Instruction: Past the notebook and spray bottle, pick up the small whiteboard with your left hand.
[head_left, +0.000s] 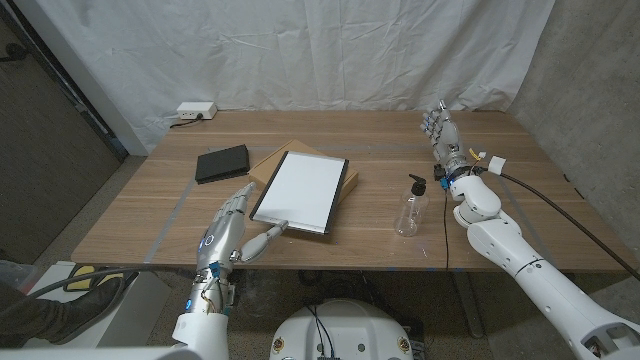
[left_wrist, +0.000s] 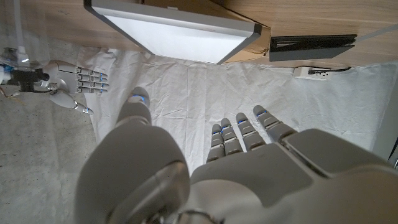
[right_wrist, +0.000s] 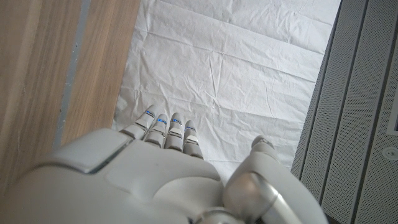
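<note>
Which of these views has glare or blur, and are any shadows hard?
Head view: sharp, evenly lit, soft shadows; the small whiteboard is bright but not blown out. Left wrist view: whiteboard surface glares near white, and the left hand is softly out of focus. Right wrist view: the right hand is blurred.

Head view: fixed, high, looking down over the wooden table (head_left: 400, 130) toward the white backdrop sheet (head_left: 300, 50). The 2 wrist views sit close behind each hand, facing that sheet, turned. Left wrist and head views share the small whiteboard (left_wrist: 180, 31).
</note>
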